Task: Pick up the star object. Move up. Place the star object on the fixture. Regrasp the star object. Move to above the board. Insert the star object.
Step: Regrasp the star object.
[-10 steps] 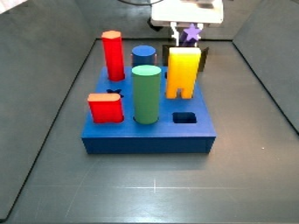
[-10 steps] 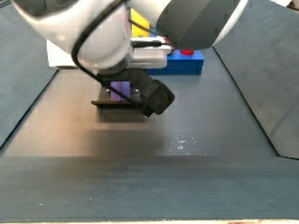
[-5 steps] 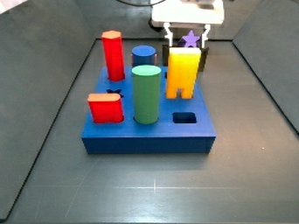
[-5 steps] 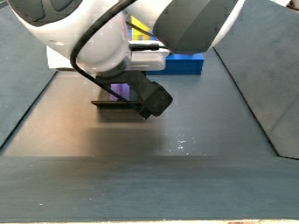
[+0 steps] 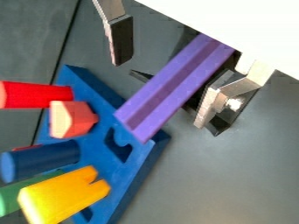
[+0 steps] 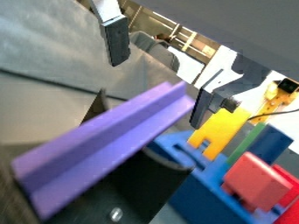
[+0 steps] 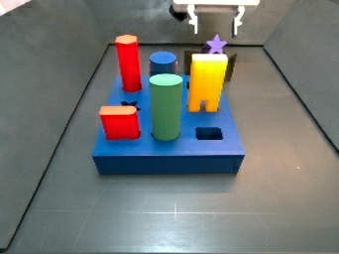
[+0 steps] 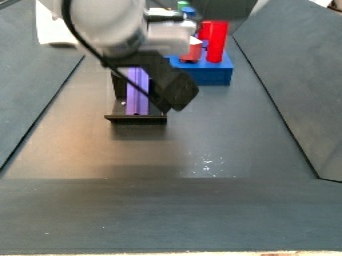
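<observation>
So the long purple star-shaped prism (image 5: 176, 83) is resting on the small black boxy fixture (image 8: 135, 116), behind the thick blue slab board (image 7: 172, 149). Pincer (image 5: 176, 66) hangs above it, fingers apart, gripping nothing. Looks rigid, light, maybe slick; I'd grab mid-length across the ridges.

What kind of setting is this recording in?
Probably a lab test cell for peg insertion, not a home or factory. A dark walled floor holds only a blue board of coloured pegs and a black fixture bearing the purple star object. The gripper hangs open above it.
</observation>
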Available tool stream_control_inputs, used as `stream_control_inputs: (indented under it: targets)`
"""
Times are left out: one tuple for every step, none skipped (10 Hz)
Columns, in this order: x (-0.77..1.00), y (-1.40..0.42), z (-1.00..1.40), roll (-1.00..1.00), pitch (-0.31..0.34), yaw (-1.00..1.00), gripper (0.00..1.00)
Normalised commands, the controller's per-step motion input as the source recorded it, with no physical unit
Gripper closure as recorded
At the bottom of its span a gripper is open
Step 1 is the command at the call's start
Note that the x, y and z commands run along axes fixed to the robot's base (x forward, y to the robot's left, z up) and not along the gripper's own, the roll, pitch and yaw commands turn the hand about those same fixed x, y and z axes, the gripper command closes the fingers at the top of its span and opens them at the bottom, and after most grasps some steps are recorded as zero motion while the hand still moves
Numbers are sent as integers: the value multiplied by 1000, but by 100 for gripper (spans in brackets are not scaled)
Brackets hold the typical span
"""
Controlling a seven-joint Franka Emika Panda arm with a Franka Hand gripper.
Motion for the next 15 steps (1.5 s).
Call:
stream_control_inputs:
  targets:
    - [-32, 1, 799, 50, 29, 26, 0]
    - [-29, 0, 651, 54, 50, 22, 0]
    - [-26, 5, 458, 54, 71, 14, 0]
    - [-26, 5, 311, 50, 78, 6, 0]
    - [-1, -1000, 925, 1000, 69, 34, 0]
    - [2, -1000, 819, 1000, 67, 33, 0]
    - [-24, -1000, 780, 1000, 60, 32, 0]
    - [-49, -1000, 745, 1000, 55, 31, 0]
    - [-71, -922, 546, 1000, 47, 30, 0]
    - [-67, -822, 412, 1000, 46, 30, 0]
    - [-42, -615, 152, 1000, 43, 30, 0]
    - [-25, -453, 67, 1000, 41, 30, 0]
    - [-29, -210, 58, 1000, 38, 30, 0]
    - [-36, -88, 44, 1000, 36, 30, 0]
    - [-30, -21, 18, 1000, 30, 30, 0]
